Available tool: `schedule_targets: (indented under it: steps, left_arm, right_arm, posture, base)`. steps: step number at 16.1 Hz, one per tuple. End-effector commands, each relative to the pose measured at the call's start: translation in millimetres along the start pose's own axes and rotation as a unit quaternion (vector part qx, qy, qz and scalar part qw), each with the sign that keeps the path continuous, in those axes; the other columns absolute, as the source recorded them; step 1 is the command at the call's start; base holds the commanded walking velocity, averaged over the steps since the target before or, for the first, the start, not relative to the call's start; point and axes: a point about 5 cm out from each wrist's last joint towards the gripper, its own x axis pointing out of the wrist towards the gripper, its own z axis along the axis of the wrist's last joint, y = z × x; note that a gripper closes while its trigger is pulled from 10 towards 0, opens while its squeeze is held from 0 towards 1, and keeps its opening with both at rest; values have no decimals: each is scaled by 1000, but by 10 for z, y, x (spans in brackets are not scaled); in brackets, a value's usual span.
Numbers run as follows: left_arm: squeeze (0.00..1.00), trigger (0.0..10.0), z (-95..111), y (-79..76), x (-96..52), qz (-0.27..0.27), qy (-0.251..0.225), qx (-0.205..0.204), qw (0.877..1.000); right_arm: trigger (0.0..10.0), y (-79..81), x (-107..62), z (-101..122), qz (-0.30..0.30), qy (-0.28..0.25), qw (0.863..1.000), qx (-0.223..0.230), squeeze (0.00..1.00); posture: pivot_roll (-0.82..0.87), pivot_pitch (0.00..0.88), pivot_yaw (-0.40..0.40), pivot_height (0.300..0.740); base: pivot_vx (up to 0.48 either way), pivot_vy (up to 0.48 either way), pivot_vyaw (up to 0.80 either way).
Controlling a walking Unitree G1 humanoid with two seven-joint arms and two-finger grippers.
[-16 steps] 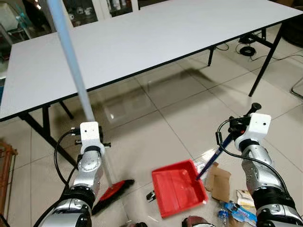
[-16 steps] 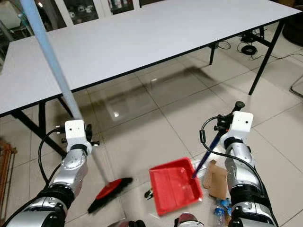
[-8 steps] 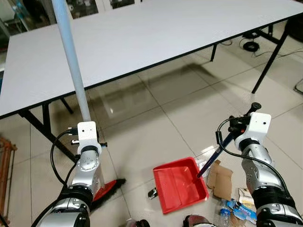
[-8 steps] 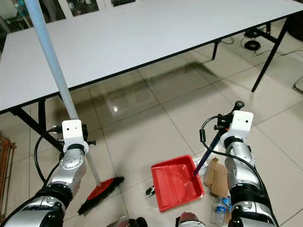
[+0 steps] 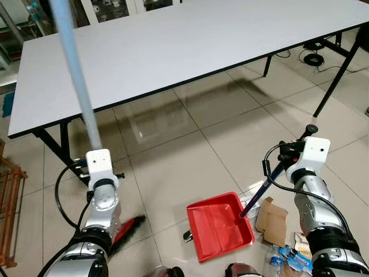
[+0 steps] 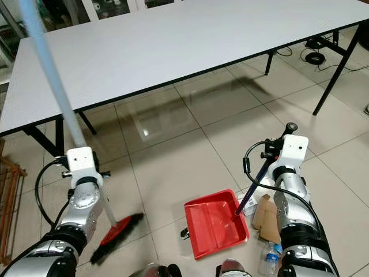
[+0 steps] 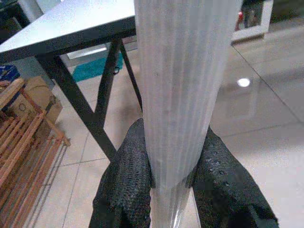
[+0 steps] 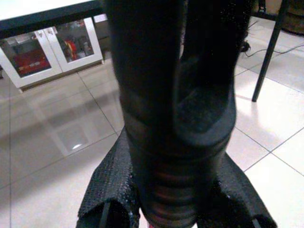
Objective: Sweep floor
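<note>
- Left gripper (image 7: 173, 178) clamped on broom pole (image 5: 78, 92); bristles (image 6: 115, 229) on tile — open floor ahead.
- Right gripper (image 8: 166, 209) clamped on dustpan handle (image 5: 264, 189); red dustpan (image 5: 219, 226) just beside cardboard (image 5: 273, 213).

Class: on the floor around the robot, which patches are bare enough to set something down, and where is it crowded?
Bare: the tiles between the broom head and the red dustpan, and those from the dustpan up to the table. Crowded: right of the dustpan, by the cardboard and bottle.

Silver jointed arms, white wrist boxes, looping black cables
</note>
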Motion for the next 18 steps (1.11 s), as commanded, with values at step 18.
schedule_targets:
  steps: [18]
  left_arm:
    - [0, 10000, -62, 213, -17, 42, -12, -53, 998]
  right_arm:
    - [10000, -253, 15, 131, -59, -22, 996, -70, 0]
  posture:
    - [-263, 123, 145, 740]
  base:
    - [0, 0, 0]
